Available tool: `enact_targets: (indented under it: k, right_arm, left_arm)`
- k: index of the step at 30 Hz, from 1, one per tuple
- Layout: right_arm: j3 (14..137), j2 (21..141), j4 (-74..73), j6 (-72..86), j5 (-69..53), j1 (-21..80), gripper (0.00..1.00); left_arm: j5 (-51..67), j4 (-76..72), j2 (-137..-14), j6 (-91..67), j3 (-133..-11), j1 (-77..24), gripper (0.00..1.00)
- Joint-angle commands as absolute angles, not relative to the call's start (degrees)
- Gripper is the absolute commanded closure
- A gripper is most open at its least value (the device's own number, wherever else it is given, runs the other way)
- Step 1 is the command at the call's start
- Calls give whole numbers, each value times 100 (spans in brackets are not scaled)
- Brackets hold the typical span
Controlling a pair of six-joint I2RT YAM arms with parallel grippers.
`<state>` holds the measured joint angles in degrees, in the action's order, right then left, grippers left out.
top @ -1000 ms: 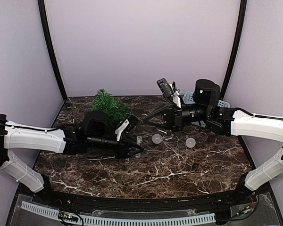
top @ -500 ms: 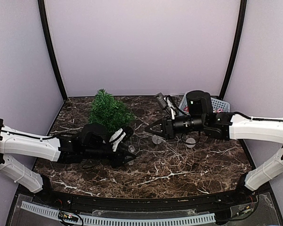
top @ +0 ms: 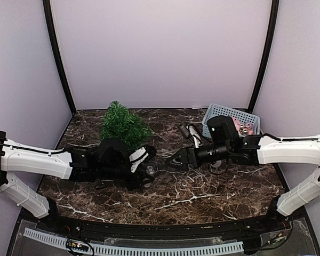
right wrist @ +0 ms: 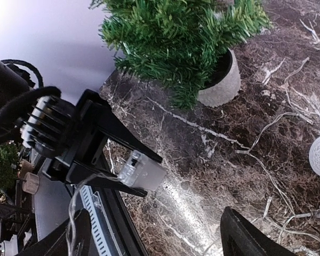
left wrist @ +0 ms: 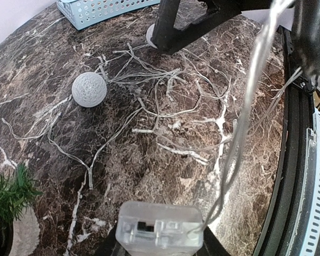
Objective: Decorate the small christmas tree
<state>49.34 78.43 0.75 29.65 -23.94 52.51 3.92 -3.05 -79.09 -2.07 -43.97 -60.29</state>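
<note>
The left gripper (top: 145, 166) is clamped on the clear battery box (left wrist: 157, 230) of a light string (left wrist: 165, 98), likely anchoring that end. The right gripper (top: 172, 160) faces it with jaws wide apart and empty, seemingly poised to gather the wire. The small christmas tree (top: 122, 124) stands upright and bare just behind the left arm, the string's loops and a white ball (left wrist: 89, 89) sprawl over the dark marbled table (top: 213, 200), and a blue basket (top: 230, 119) sits beyond within pale lilac walls (top: 160, 53).

small christmas tree (top: 122, 124) near the table's (top: 229, 197) far left corner, basket (top: 226, 113) at the far right corner, light string (left wrist: 168, 88) tangled mid-table between them, battery box (left wrist: 159, 228) in the left hand (top: 146, 164)
</note>
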Motion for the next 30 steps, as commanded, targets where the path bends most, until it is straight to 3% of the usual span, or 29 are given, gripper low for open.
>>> enact_targets:
  k: [1, 7, 21, 30]
  right_arm:
    - [4765, 7401, 701, 3038, -2520, 5292, 10]
    - [4764, 7481, 706, 2919, -2769, 5308, 7]
    - [5399, 8552, 298, 2667, -2844, 5676, 20]
    - [5630, 9136, 520, 3448, -2571, 5770, 41]
  left_arm:
    - [472, 155, -8045, 107, -4678, -6064, 81]
    - [658, 188, -8092, 75, -4733, -6064, 81]
    - [771, 275, -8091, 73, -4877, -6064, 81]
    - [678, 224, -8126, 54, -4878, -6072, 81]
